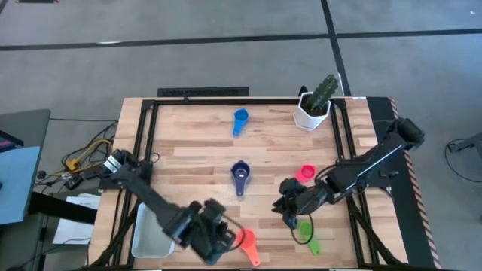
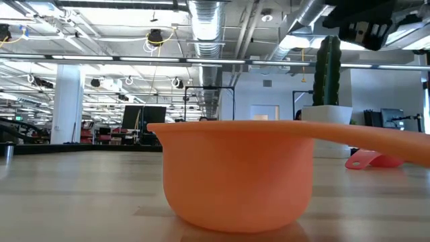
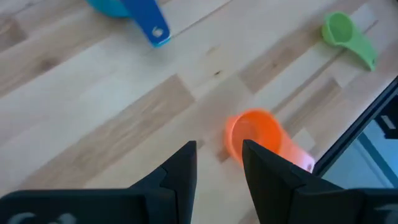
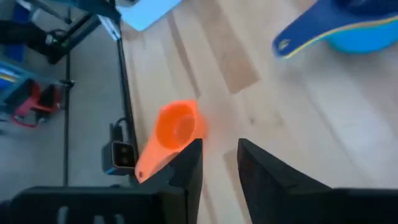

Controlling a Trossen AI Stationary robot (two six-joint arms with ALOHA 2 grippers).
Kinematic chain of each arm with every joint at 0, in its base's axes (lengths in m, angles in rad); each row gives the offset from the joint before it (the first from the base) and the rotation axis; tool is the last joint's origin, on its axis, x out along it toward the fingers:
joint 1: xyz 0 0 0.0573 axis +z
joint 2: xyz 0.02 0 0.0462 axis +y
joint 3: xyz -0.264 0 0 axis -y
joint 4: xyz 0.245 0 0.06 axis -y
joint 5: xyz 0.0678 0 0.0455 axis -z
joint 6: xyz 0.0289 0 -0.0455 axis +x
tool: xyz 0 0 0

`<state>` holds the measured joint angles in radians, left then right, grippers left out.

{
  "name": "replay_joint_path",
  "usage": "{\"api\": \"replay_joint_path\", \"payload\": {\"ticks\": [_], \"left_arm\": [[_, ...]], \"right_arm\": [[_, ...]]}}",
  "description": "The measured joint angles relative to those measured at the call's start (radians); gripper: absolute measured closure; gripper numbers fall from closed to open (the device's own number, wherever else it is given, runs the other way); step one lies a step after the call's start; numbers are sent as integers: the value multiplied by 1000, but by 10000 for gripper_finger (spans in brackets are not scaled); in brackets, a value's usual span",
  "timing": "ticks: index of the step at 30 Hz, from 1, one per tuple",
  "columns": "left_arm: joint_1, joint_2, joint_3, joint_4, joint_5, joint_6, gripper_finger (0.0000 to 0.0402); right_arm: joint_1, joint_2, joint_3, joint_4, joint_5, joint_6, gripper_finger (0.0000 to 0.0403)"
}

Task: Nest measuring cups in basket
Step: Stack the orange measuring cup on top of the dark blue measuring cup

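The red-orange cup [image 1: 246, 242] stands upright on its bowl near the table's near edge, large in the low view [image 2: 232, 175]. My left gripper [image 1: 218, 226] is open just to its left; the cup [image 3: 252, 134] shows right past the fingertips. My right gripper [image 1: 290, 205] is open, hovering to the cup's right [image 4: 177, 127]. A light-blue cup [image 1: 240, 119], a dark-blue cup [image 1: 240, 175], a pink cup [image 1: 305, 173] and a green cup [image 1: 306, 232] lie apart on the wood. The basket [image 1: 149, 235] sits at the near left corner, partly under my left arm. Yellow and teal cups are under the dark-blue cup.
A white faceted pot with a cactus [image 1: 313, 105] stands at the far right of the table. A black frame rail [image 1: 143, 150] runs along the table's sides. Bare wood lies between the dark-blue cup and the light-blue cup.
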<state>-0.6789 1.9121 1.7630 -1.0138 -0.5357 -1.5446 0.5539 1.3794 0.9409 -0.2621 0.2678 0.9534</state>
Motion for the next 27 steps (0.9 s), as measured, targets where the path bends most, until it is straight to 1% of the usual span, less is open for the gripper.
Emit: {"api": "replay_joint_path", "payload": {"ticks": [3,6,9,13,17,21,27], "left_arm": [[-40,0,0,-81,-39,-92,286],[-65,0,0,-171,-47,-140,286],[-81,0,0,-264,-6,-167,286],[-95,-1,0,-344,72,-158,286],[-123,-5,0,-358,79,-144,286],[-163,-8,0,-365,79,-144,286],[-219,-8,0,-428,86,-200,286]], "right_arm": [[7,58,5,99,-29,40,274],[21,111,4,166,-33,75,259],[29,152,4,207,-35,133,240],[38,204,4,231,-35,208,217],[57,265,33,240,-35,259,205],[70,346,123,176,-34,268,203],[70,471,311,-43,-32,156,206]]}}
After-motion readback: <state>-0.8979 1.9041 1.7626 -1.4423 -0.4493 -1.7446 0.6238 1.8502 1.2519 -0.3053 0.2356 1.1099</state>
